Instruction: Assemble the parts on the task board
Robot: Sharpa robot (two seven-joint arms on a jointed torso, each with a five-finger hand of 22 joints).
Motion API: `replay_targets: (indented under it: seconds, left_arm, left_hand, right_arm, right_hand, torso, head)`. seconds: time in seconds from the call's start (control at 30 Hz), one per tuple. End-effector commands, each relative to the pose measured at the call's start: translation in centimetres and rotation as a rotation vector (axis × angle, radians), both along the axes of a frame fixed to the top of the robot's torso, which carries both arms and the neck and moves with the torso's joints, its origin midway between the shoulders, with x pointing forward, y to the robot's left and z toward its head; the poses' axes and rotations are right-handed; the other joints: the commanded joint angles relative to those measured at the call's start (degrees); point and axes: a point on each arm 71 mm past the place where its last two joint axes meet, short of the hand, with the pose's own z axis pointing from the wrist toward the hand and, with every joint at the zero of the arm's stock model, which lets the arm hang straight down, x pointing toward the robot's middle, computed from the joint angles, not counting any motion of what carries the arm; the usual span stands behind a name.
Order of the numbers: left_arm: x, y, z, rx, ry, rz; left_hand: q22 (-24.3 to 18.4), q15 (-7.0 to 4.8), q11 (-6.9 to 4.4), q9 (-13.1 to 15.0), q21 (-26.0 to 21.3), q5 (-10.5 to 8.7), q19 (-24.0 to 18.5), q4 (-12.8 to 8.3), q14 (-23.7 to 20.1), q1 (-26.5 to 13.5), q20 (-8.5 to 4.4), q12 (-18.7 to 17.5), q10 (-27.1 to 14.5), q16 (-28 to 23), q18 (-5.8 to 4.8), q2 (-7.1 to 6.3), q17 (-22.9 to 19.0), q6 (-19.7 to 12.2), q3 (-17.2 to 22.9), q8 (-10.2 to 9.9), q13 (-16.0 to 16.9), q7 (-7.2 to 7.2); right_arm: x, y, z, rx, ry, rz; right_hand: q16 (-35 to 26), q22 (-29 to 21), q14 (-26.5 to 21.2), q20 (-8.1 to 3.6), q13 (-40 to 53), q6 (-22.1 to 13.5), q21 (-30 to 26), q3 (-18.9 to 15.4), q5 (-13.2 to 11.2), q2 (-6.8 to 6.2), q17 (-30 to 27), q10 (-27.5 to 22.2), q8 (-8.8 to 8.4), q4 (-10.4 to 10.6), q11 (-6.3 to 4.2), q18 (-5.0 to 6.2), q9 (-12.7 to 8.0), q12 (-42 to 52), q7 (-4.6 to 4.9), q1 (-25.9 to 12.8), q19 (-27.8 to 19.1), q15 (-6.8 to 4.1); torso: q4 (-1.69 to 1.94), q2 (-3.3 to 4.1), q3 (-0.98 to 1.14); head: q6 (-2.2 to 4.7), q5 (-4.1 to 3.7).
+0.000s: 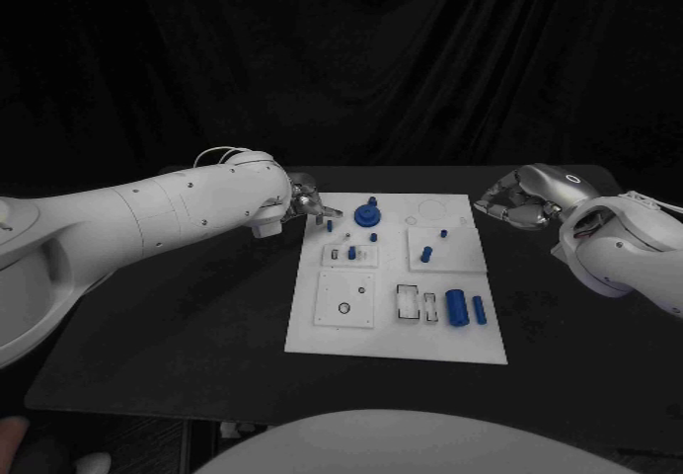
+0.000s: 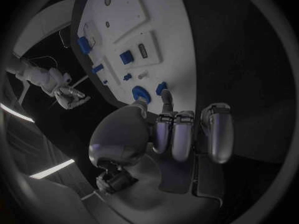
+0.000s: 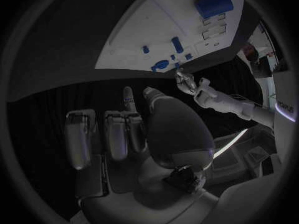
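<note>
Nearest your head camera is the front edge of the black bench (image 1: 171, 326), which fills the lower half of the frame and carries everything else. On it, in the middle, lies the white task board (image 1: 373, 331), long side running away from you so both arms can reach it.

Your left arm (image 1: 142, 212) sweeps in from the left edge, and your left hand (image 1: 306, 202) sits at the board's upper left corner. From its wrist camera the fingers (image 2: 184, 134) look curled in, tips just inside the board's edge; I see nothing held, though a small piece could be hidden. Judging by that, it is lining up on the small blue peg near the upper left corner of the board.

Your right hand (image 1: 524, 202) waits at upper right, off the board's edge, fingers folded in on nothing, likely parked clear.

Among the parts, the blue cylinder (image 1: 457, 306) lies loose at lower right beside a slimmer blue bar (image 1: 480, 309), both next to empty rectangular slots (image 1: 410, 302). Small blue pegs (image 1: 425, 254) stand further up. Most of the assembly seems yet to be done.
</note>
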Motion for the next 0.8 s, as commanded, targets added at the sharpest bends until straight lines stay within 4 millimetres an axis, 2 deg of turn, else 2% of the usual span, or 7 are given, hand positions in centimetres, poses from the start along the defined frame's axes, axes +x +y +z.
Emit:
replay_targets:
  seconds: [0.03, 0.53, 0.8]
  left_arm:
    - [-0.03, -0.04, -0.09, 0.001, 0.006, 0.004]
    - [-0.13, -0.22, -0.64, 0.010, 0.029, -0.001]
    - [-0.10, -0.20, -0.91, 0.010, 0.032, 0.000]
  left_hand:
    - [12.14, 0.26, 0.14, 0.11, -0.27, 0.28, 2.67, -0.39, 5.95, 0.59, 0.29, 0.20, 5.97, 0.15, -0.38, 0.05, 15.07, 0.38, -0.08, -0.13, 15.09, -0.12]
    - [11.98, 0.42, 0.37, 0.65, -0.79, 2.31, 2.40, -2.52, 5.95, 3.34, 0.37, 0.20, 5.97, 0.15, -0.27, 1.06, 15.07, -0.73, 0.70, -2.04, 15.09, 0.19]
    - [11.78, 0.82, 0.86, 0.55, -1.43, 3.31, 2.07, -3.32, 5.95, 4.05, 0.68, 0.20, 5.97, 0.15, -0.13, 1.44, 15.07, -2.22, 1.07, -3.83, 15.09, 0.78]
  right_arm:
    - [0.06, -0.10, -0.09, -0.009, 0.016, -0.015]
    - [0.21, 0.20, -0.29, -0.020, 0.036, -0.015]
    - [0.24, 0.24, -0.36, -0.024, 0.044, -0.017]
  right_hand:
    - [0.17, 15.08, 5.90, -0.55, 15.10, -0.14, 0.15, 0.18, 0.37, -0.02, 15.10, 6.06, -0.34, -0.30, -0.26, -0.45, -0.07, 0.36, -0.05, 0.12, 6.05, -0.39]
    - [0.16, 15.08, 5.90, -0.57, 15.10, -0.47, 0.15, 0.30, 0.84, -0.18, 15.09, 6.06, -0.59, -0.46, -0.23, -0.45, -0.19, 0.36, 0.03, 0.40, 6.05, -0.38]
    - [0.15, 15.08, 5.90, -0.58, 15.10, -0.53, 0.15, 0.38, 1.04, -0.21, 15.08, 6.06, -0.64, -0.54, -0.21, -0.45, -0.22, 0.36, 0.05, 0.55, 6.05, -0.37]
  torso:
    - [-0.01, -0.02, 0.01]
    - [-0.06, -0.02, 0.03]
    - [-0.11, -0.03, 0.04]
  head:
    - [-0.01, -0.03]
    - [-0.01, -0.04]
    - [-0.01, -0.07]
